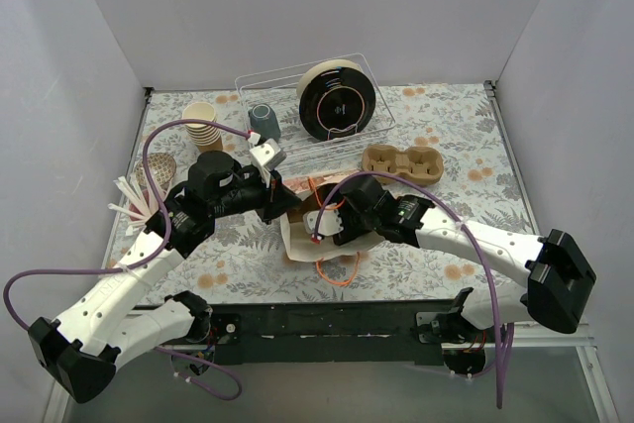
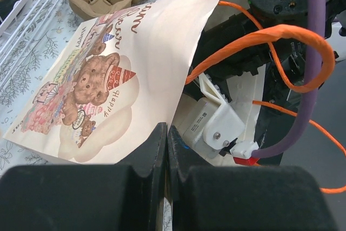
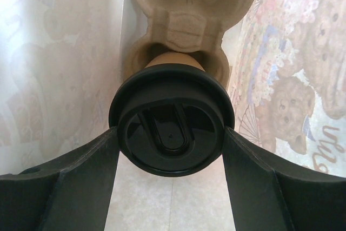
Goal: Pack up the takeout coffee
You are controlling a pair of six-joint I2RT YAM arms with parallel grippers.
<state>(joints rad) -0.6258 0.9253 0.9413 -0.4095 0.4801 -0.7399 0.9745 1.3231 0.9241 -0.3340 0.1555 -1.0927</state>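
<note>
The takeout coffee [image 3: 171,128], a tan cup with a round black lid, sits in a pulp carrier [image 3: 184,25] inside the paper gift bag [image 3: 292,79]. My right gripper [image 3: 171,133] reaches into the bag, its fingers pressed against both sides of the lid. From above, the bag [image 1: 297,240] stands upright at mid-table, and the right gripper [image 1: 322,230] is at its mouth; the cup is hidden there. My left gripper [image 2: 166,133] is shut on the edge of the bear-printed bag [image 2: 108,79], holding its mouth open. It also shows in the top view [image 1: 282,207].
A second pulp carrier [image 1: 401,162] lies right of the bag. A wire rack [image 1: 267,81] with a black dish and a cream one stands at the back. A grey-blue mug [image 1: 264,121] and stacked cream cups [image 1: 201,126] stand back left. Wooden stirrers [image 1: 134,203] lie left. The bag's orange handles [image 1: 337,269] trail forward.
</note>
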